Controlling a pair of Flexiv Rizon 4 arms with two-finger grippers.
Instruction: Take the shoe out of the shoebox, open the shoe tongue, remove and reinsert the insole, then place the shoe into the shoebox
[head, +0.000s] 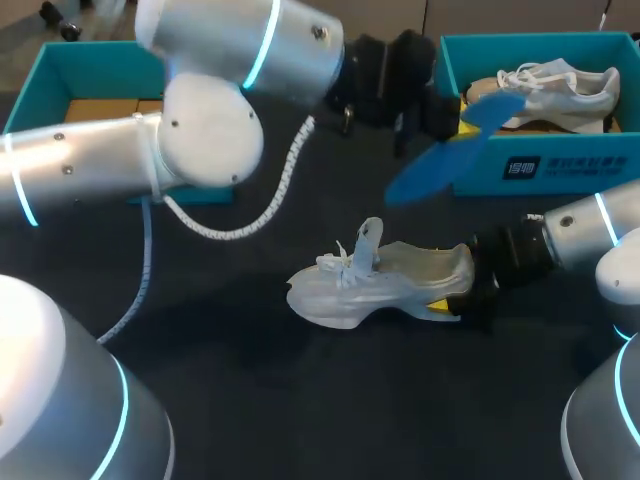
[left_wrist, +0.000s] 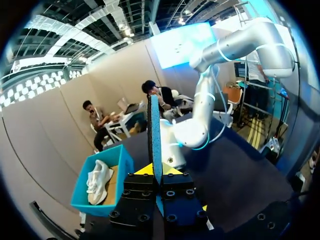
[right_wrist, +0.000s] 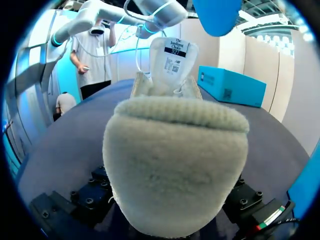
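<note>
The teal shoebox (head: 560, 168) stands at the table's (head: 300, 400) far right with a second sneaker (head: 560, 85) inside. The white sneaker (head: 375, 280) lies out on the table, tongue pulled upright and blue insole (head: 450, 150) already removed, so reinserting and boxing appear to remain. The left gripper (left_wrist: 156, 171) pinches the insole's edge, holding it aloft. The right gripper (head: 448, 302) clamps the sneaker's heel.

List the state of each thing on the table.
Shoe: on the table, upright, tongue lifted.
Insole: out of the shoe, held in the air.
Left pincer: shut on the insole.
Right pincer: at the shoe's heel, grip hidden.
Shoebox: open, second shoe inside.
</note>
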